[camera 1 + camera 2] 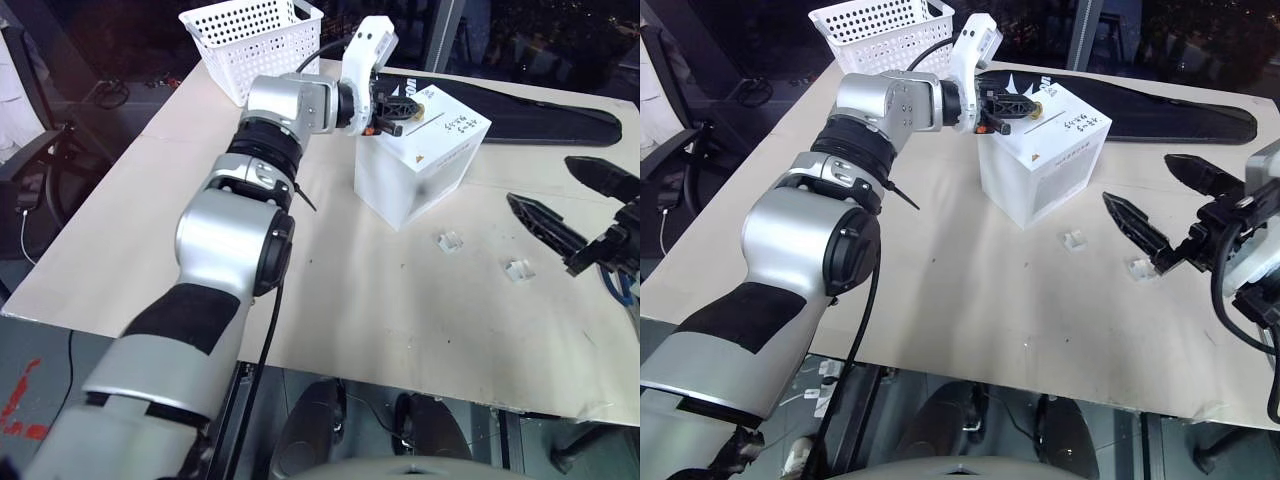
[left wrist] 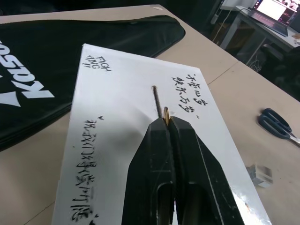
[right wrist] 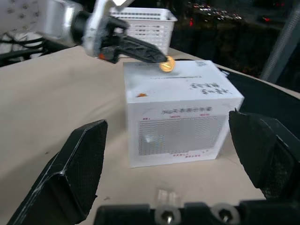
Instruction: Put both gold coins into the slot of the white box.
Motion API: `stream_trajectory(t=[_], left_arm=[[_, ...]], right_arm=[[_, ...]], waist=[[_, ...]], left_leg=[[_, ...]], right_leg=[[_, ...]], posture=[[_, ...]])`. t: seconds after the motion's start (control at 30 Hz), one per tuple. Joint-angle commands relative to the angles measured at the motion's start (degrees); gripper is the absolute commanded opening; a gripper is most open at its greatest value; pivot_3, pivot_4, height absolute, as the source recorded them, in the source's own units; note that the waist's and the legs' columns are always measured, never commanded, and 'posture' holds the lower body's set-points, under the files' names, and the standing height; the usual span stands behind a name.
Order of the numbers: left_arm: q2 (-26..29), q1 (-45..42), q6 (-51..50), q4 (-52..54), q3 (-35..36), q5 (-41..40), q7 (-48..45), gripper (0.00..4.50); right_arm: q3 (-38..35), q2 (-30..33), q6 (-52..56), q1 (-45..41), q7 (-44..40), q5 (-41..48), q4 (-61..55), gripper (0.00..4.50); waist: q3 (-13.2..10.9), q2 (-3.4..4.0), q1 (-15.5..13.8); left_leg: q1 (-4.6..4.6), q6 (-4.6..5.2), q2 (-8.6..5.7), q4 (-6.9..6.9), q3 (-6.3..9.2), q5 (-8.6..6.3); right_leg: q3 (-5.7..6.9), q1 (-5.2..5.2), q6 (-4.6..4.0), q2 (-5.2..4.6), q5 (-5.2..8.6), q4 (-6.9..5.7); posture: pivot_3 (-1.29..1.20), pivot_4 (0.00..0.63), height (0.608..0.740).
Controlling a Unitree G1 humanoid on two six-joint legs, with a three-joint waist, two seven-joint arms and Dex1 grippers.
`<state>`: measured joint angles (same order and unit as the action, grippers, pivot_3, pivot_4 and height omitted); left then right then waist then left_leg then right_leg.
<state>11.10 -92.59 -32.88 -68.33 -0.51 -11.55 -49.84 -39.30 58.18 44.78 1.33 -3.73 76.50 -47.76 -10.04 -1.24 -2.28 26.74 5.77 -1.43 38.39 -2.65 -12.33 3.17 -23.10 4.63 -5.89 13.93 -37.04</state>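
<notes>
The white box stands on the table, with black handwriting and a thin dark slot on its top face. My left gripper hovers just above that face, shut on a gold coin held edge-on right at the near end of the slot. From the right wrist view the same gold coin shines at the fingertips over the box's top. My right gripper stands open, holding nothing, to the right of the box and above the table.
A white perforated basket sits at the far left of the table, and a black bag lies behind the box. Two small clear holder pieces rest in front of the box. Scissors lie further right.
</notes>
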Motion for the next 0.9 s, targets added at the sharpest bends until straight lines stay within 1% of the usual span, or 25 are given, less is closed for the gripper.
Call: stream_trajectory(t=[0.03, 0.4, 0.9], left_arm=[[-0.7, -3.1, 0.3, 2.1, 0.9, 0.5, -0.1, 0.0], [-1.0, -2.5, 0.9, 2.8, -0.3, 4.0, -0.3, 0.0], [-1.5, -1.2, 1.8, 3.0, -1.6, 7.6, -0.1, 0.0]], right_arm=[[-2.7, 0.3, -0.5, 0.5, -0.4, 1.1, 1.5, 4.47], [-1.8, 0.9, -0.7, 0.5, -2.5, 1.0, 1.7, 4.47], [-0.4, 0.7, -0.8, 0.3, -2.1, 0.5, 1.2, 4.47]], waist=[[0.0, 0.0, 0.0], [0.0, 0.01, 0.1], [0.0, 0.01, 0.1]], left_leg=[[0.0, 0.0, 0.0, 0.0, 0.0, 0.0], [-0.01, 0.0, 0.01, 0.04, -0.01, 0.0], [-0.02, 0.0, 0.0, 0.16, -0.01, 0.0]], right_leg=[[-0.01, 0.0, 0.0, 0.0, 0.0, -0.01], [-0.02, -0.01, 0.01, 0.03, 0.0, -0.09], [-0.04, -0.01, 0.01, 0.03, 0.0, -0.29]], posture=[[0.0, 0.15, 0.74], [0.0, 0.15, 0.74], [0.0, 0.15, 0.74]])
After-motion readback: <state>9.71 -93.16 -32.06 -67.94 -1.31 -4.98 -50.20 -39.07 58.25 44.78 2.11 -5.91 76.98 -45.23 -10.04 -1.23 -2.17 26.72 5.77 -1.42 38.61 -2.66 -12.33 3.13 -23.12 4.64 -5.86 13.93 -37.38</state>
